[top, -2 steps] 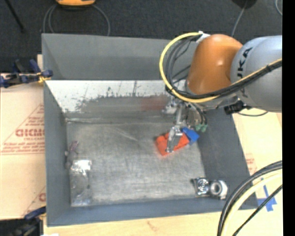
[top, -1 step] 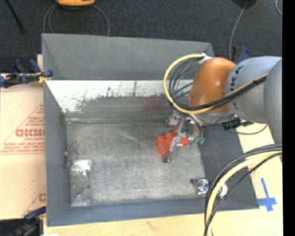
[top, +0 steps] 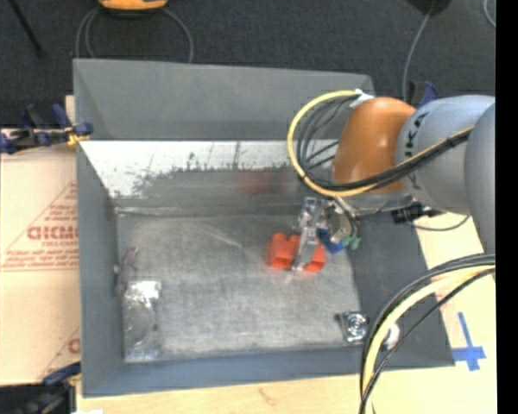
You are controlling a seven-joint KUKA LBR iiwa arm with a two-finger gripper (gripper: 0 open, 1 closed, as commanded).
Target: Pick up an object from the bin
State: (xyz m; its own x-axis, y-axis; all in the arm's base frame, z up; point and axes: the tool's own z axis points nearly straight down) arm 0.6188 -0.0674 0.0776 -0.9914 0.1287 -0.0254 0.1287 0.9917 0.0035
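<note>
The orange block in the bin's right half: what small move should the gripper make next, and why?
Probably ease straight down onto the orange block. The gripper stands directly over its right part, so no sideways shift seems needed. The clear plastic piece lies far at the left and the small metal piece in the near right corner. Whether it touches already, I cannot tell.

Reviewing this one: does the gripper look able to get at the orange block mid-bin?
Likely yes: the gripper is right at the orange block, bare bin floor lies to its left, and nothing covers it.
</note>
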